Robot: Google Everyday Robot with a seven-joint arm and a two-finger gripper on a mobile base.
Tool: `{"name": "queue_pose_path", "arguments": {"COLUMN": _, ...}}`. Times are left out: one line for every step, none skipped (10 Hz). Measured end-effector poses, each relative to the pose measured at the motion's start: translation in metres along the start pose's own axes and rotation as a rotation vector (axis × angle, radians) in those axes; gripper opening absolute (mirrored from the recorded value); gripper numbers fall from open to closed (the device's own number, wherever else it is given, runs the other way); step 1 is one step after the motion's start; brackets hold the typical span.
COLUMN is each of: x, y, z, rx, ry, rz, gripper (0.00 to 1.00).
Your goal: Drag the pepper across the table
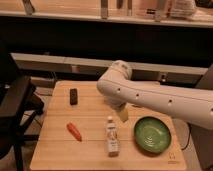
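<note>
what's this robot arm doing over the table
A white robot arm reaches in from the right over the wooden table. Its gripper hangs near the table's middle, just beyond the top of the bottle. The pepper it is meant to drag lies untouched to the left of the bottle, apart from the gripper. A green bowl sits on the right, and a small black object lies at the far left.

The pepper (74, 131) is a small, slender orange-red chili. It lies flat on my bench (57, 152) in the lower left of the frame, slanting from upper left to lower right; I can't quite tell which end is the tip. The bench is light wooden slats with rounded corners. My tool (122, 114) hangs near the centre, well apart from the pepper.
</note>
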Motion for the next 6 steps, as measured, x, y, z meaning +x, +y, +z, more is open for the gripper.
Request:
{"name": "queue_pose_path", "arguments": {"x": -0.004, "y": -0.003, "z": -0.001, "rx": 0.000, "ry": -0.002, "rz": -0.015, "gripper": 0.80}}
{"name": "queue_pose_path", "arguments": {"x": -0.007, "y": -0.005, "z": -0.002, "rx": 0.000, "ry": -0.007, "rz": -0.040, "gripper": 0.80}}
{"name": "queue_pose_path", "arguments": {"x": -0.012, "y": -0.008, "z": -0.002, "rx": 0.003, "ry": -0.013, "rz": -0.064, "gripper": 0.80}}
{"name": "queue_pose_path", "arguments": {"x": -0.014, "y": -0.010, "z": -0.003, "rx": 0.005, "ry": -0.018, "rz": -0.076, "gripper": 0.80}}
{"name": "queue_pose_path", "arguments": {"x": -0.013, "y": -0.008, "z": -0.003, "rx": 0.009, "ry": -0.026, "rz": -0.079, "gripper": 0.80}}
{"name": "queue_pose_path", "arguments": {"x": -0.017, "y": -0.013, "z": -0.004, "rx": 0.021, "ry": -0.039, "rz": -0.082, "gripper": 0.80}}
